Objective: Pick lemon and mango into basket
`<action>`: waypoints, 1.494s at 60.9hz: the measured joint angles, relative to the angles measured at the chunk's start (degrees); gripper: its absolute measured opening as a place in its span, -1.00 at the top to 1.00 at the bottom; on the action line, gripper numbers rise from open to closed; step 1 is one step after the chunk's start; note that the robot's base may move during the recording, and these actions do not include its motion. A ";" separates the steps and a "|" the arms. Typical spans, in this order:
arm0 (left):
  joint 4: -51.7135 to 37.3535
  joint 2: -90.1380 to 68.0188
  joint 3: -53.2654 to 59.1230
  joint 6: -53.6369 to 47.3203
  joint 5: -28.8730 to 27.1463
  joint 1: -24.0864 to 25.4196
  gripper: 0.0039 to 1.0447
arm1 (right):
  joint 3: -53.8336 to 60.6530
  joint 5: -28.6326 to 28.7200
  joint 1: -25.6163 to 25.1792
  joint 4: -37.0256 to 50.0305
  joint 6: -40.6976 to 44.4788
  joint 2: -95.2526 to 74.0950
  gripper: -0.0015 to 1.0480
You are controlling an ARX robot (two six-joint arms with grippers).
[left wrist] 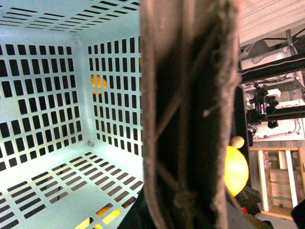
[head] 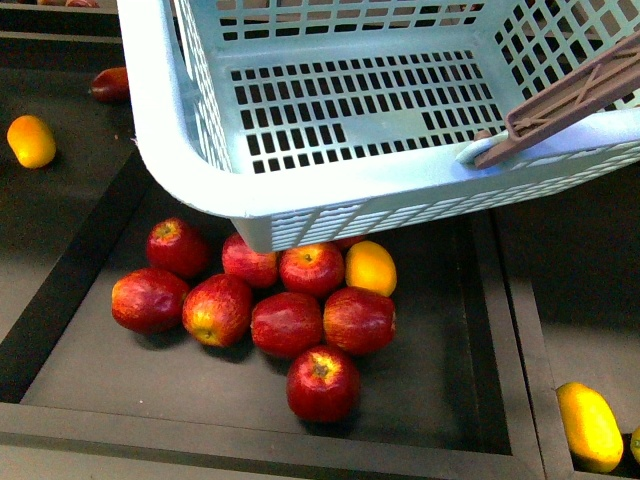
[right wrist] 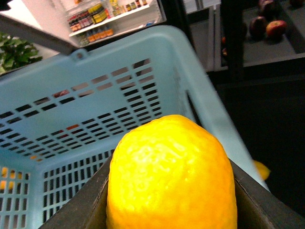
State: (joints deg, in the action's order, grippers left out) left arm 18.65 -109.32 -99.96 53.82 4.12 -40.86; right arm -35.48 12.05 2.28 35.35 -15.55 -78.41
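Observation:
The pale turquoise basket [head: 300, 190] hangs tilted above the fruit tray and fills the top of the front view. My left gripper is shut on its brown-grey handle [left wrist: 190, 114], which hides the fingers in the left wrist view. The basket's inside [left wrist: 57, 95] is empty. My right gripper [right wrist: 171, 214] is shut on the bright-yellow lemon [right wrist: 171, 176] and holds it over the basket's rim [right wrist: 190, 71]. The dark fingers [right wrist: 86, 210] flank the lemon. An elongated yellow mango [head: 588, 425] lies in the lower right compartment. Neither gripper shows in the front view.
Several red apples [head: 290, 322] lie in a black tray [head: 430, 400] under the basket, with a yellow-orange fruit [head: 370, 268] among them. Another yellow-orange fruit [head: 31, 140] lies at the left. Raised black dividers [head: 515, 340] separate the compartments.

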 joint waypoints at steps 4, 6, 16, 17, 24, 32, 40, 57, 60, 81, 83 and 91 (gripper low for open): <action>0.00 0.00 0.00 -0.02 0.04 0.00 0.91 | -0.37 -0.87 1.51 0.48 0.09 -1.64 0.03; 0.00 0.00 0.00 -0.02 0.02 -0.02 0.91 | -0.81 -1.42 2.12 0.61 0.15 -2.71 0.03; 0.00 0.00 0.00 0.00 0.00 0.00 0.91 | -2.86 -3.08 3.34 1.03 0.28 -6.49 -0.29; 0.00 0.00 0.00 0.00 -0.02 0.00 0.91 | -3.06 -3.39 3.32 1.07 0.26 -6.75 -0.36; 0.02 0.00 0.00 -0.04 0.15 -0.02 0.92 | -3.08 -5.62 1.05 1.66 -0.72 -6.36 -0.86; 0.02 0.00 0.00 -0.04 0.13 0.00 0.92 | -0.07 -6.73 -3.30 1.66 -1.86 -2.05 -0.83; 0.02 0.00 0.00 -0.07 -0.02 0.00 0.92 | 7.54 -3.89 -10.14 5.35 1.86 6.34 -0.68; 0.02 0.00 0.00 -0.02 0.20 -0.07 0.92 | 22.75 -3.06 -11.67 8.79 13.75 20.79 0.18; 0.02 0.00 0.00 0.00 0.26 -0.07 0.92 | 24.11 -3.67 -10.91 8.37 14.14 22.49 0.35; 0.02 0.00 0.00 -0.04 -0.02 0.00 0.92 | 29.22 -6.75 -7.82 4.48 15.10 31.71 0.89; 0.02 0.00 0.00 -0.11 -0.04 0.00 0.92 | 29.66 -7.23 -7.48 3.89 15.43 32.72 0.96; 0.02 0.00 0.00 -0.02 0.11 0.00 0.92 | 31.21 -11.41 -3.10 1.16 15.28 37.03 0.96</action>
State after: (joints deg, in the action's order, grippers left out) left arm 18.68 -109.32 -99.96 53.80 4.23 -40.86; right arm -4.27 0.64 -0.82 36.51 -0.27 -41.39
